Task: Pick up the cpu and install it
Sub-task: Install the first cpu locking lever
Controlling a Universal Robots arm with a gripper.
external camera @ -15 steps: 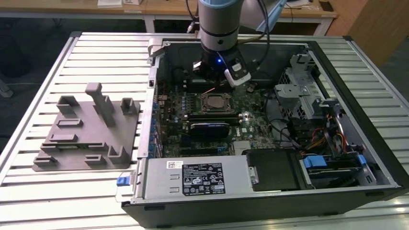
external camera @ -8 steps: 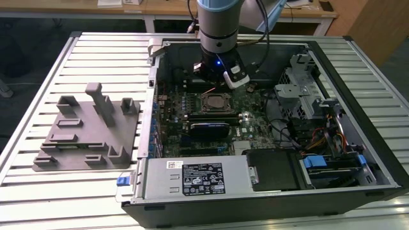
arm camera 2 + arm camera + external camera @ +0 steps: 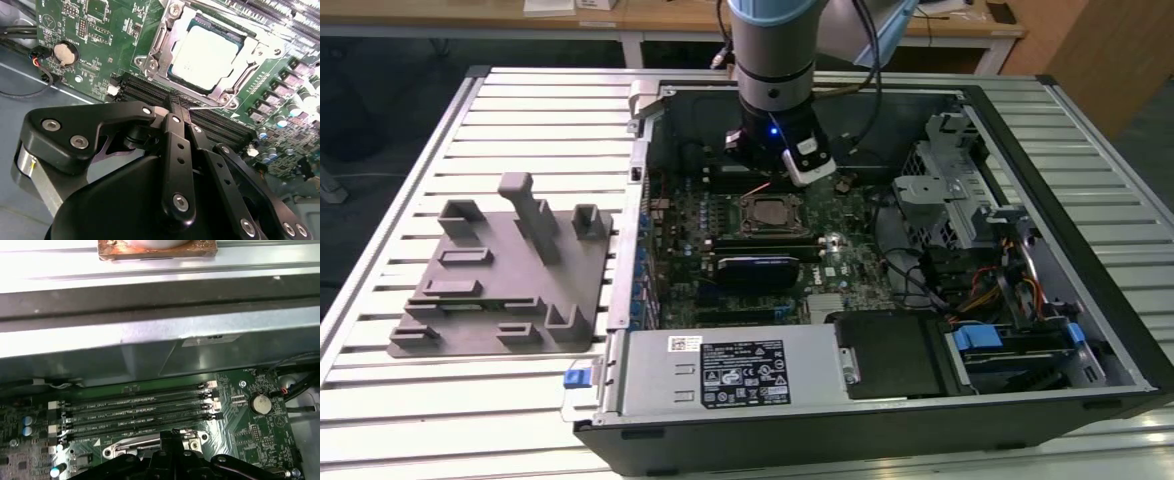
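I saw exterior view evenly lit from above, case interior dimmer, slatted table bright. In first wrist view, I noted strong glare washing out metal panel. In second wrist view, cpu lid shone pale; near gripper linkage sat dark, slightly soft.

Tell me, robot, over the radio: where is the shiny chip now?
Gripper shut, empty, just above the memory slots. Cpu sitting in the socket frame on the motherboard. Nothing lying on the chip.
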